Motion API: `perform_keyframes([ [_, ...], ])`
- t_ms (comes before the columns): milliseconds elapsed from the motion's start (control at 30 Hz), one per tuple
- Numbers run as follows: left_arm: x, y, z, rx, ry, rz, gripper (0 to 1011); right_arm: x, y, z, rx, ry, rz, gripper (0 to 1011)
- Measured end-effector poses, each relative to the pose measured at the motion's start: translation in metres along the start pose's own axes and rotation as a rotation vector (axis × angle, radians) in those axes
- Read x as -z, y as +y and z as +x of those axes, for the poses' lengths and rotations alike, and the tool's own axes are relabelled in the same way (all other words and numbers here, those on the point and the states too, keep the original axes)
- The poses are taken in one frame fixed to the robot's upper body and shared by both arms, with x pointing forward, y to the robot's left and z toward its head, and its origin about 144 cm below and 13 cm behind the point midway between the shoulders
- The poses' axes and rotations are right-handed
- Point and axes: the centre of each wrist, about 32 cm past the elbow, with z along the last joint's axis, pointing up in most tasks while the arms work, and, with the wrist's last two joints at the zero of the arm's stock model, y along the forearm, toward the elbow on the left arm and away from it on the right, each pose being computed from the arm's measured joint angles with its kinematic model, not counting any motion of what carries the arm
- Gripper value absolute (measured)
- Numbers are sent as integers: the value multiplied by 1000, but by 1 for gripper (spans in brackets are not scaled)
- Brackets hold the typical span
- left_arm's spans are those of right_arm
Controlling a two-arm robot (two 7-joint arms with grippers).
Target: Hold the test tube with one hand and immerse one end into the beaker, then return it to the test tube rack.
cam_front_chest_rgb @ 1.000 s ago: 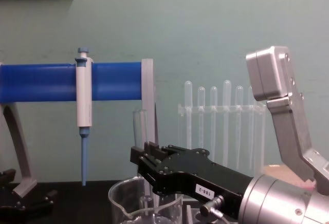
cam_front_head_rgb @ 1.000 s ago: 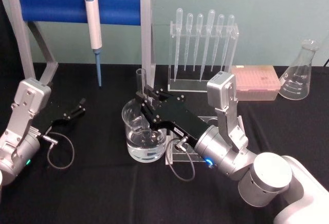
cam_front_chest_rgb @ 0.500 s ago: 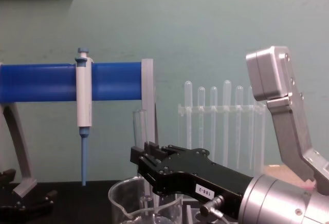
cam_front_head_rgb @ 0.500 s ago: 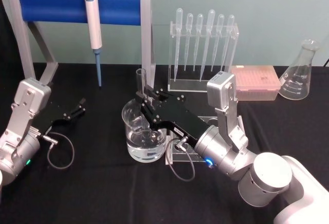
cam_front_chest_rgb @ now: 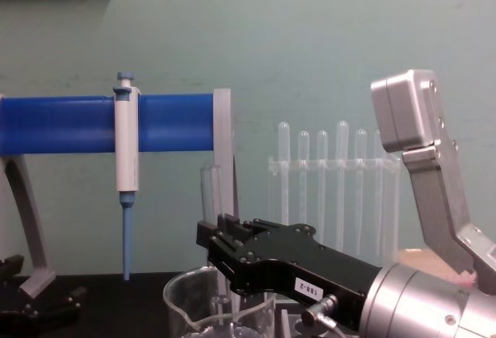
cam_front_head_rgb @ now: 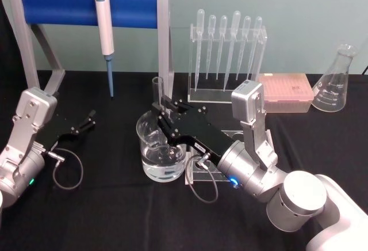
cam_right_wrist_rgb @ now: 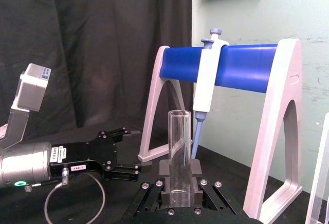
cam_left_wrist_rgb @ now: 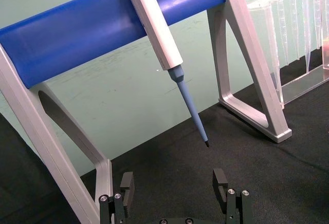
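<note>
- Nothing had moved since half a second earlier: the right gripper [cam_front_head_rgb: 163, 111] stayed clamped on the test tube [cam_front_head_rgb: 157, 92].
- The tube stood upright, lower end down inside the beaker [cam_front_head_rgb: 161, 147] on the tabletop [cam_front_head_rgb: 115, 205].
- The left gripper [cam_front_head_rgb: 89, 118] rested well apart, fingers spread and holding nothing.

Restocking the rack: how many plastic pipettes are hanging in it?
6. The pipettes hang side by side in the clear rack at the table's back, behind the right gripper holding the test tube. None looks hidden.
</note>
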Motion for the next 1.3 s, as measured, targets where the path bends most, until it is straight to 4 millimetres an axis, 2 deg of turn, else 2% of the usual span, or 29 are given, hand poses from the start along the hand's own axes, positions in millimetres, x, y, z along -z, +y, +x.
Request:
perform_keyframes([
  [800, 0, 0, 0, 0, 0, 0, 1000, -3, 0, 0, -3, -2, 0, 225],
  [1067, 0, 0, 0, 0, 0, 0, 1000, -33, -4, 3, -20, -33, 58, 225],
  [1300, 0, 0, 0, 0, 0, 0, 1000, -71, -10, 4, -31, -78, 127, 225],
])
